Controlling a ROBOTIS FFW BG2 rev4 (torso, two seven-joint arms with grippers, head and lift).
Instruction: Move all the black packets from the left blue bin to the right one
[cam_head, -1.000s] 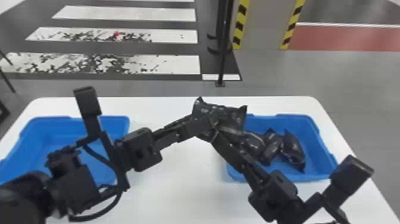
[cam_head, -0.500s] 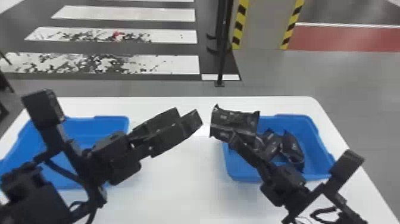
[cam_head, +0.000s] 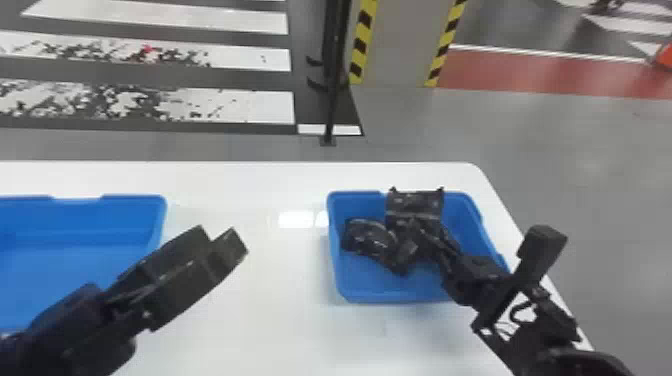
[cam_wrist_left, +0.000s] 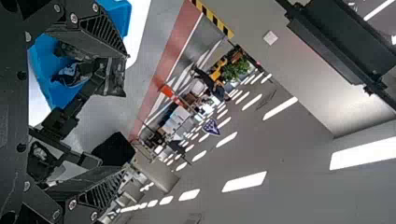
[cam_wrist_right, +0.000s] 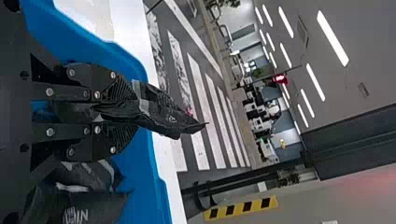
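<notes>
In the head view, my left gripper (cam_head: 218, 246) is over the white table beside the left blue bin (cam_head: 161, 220), whose visible floor is bare. The left wrist view shows the left gripper (cam_wrist_left: 125, 112) open, its fingers far apart. Above the right blue bin (cam_head: 336, 280), my right gripper (cam_head: 417, 225) holds a black packet (cam_head: 415, 201) near the bin's far side. Seen from the right wrist, the right gripper (cam_wrist_right: 134, 113) pinches the packet (cam_wrist_right: 168, 119) between both fingers. More black packets (cam_head: 369, 239) lie in the right bin, partly hidden by the right arm.
A white table (cam_head: 250, 320) stretches between the bins. Behind it, a dark pole (cam_head: 334, 75) stands on the floor near a grey column with yellow and black striped edges (cam_head: 361, 45).
My left gripper has let go of the packet and drawn back left. My right gripper has carried it from the right bin's left edge to over the bin. The head view has turned right.
</notes>
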